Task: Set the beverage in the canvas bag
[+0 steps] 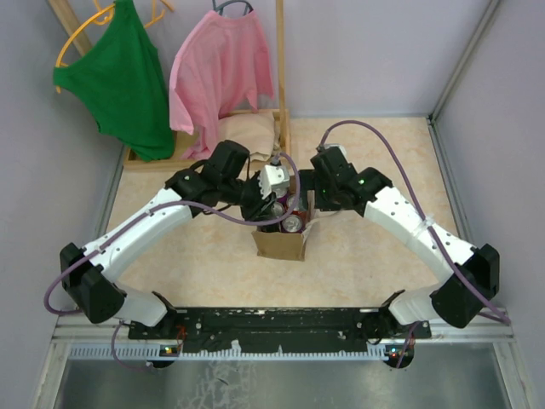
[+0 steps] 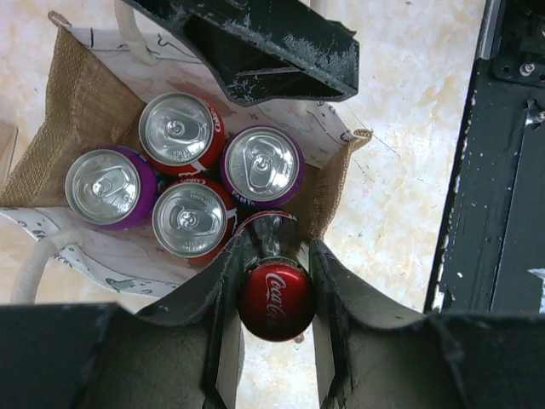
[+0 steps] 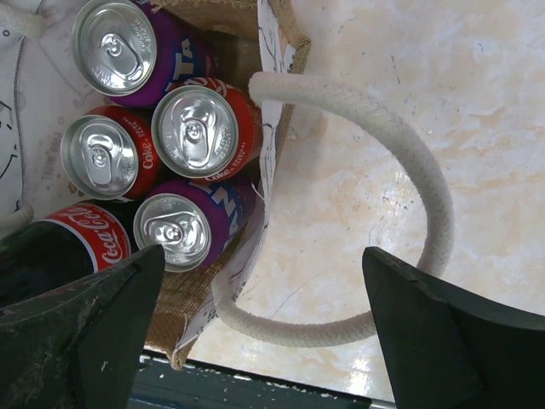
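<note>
The canvas bag (image 1: 279,244) stands upright mid-table, tan-brown with white rope handles. Inside it stand several soda cans, red (image 2: 180,129) and purple (image 2: 261,164). My left gripper (image 2: 275,294) is shut on the neck of a Coca-Cola bottle, just below its red cap (image 2: 274,300). The bottle's body reaches down into the bag's corner beside the cans and shows in the right wrist view (image 3: 81,243). My right gripper (image 3: 264,315) is open and empty beside the bag, its jaws straddling a rope handle (image 3: 409,162) that hangs over the table.
A wooden rack (image 1: 281,77) at the back holds a green top (image 1: 123,81) and a pink shirt (image 1: 217,72). A folded beige cloth (image 1: 247,132) lies at its foot. Walls close in left and right. The black base rail (image 1: 272,322) runs along the near edge.
</note>
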{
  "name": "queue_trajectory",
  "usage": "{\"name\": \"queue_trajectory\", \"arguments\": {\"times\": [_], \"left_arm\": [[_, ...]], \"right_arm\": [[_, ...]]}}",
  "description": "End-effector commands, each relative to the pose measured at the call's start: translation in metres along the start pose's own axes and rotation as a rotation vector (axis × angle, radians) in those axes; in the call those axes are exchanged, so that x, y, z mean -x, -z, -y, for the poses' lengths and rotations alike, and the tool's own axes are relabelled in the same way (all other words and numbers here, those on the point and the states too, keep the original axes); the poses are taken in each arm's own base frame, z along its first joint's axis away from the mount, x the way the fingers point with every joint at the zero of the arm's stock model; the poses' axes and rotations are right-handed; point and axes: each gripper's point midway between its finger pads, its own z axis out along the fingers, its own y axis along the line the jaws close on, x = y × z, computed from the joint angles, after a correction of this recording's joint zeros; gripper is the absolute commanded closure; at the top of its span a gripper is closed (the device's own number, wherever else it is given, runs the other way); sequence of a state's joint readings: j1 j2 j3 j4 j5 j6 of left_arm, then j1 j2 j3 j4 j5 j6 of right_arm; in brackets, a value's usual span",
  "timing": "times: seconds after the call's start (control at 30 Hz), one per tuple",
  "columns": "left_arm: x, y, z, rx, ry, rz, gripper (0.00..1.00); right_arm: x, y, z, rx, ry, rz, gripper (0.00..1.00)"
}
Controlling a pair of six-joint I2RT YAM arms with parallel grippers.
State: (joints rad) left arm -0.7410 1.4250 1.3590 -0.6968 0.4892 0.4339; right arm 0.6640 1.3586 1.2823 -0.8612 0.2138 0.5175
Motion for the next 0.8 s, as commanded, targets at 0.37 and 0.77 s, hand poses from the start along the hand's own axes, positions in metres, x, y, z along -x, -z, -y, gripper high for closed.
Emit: {"name": "queue_trajectory", "arguments": {"times": [0.37,0.77], "left_arm": [[-0.001,-0.008,0.009,-0.007,0.015,0.005,0.83],[0.065,0.037,-0.006,0.121,-0.015,0.152,0.00]], "right_arm": [[0.011,0.014,0.005,0.006,-0.027,0.061,0.01],[0.023,0.021,-0.003,0.050,-0.035,0.107,0.01]]}}
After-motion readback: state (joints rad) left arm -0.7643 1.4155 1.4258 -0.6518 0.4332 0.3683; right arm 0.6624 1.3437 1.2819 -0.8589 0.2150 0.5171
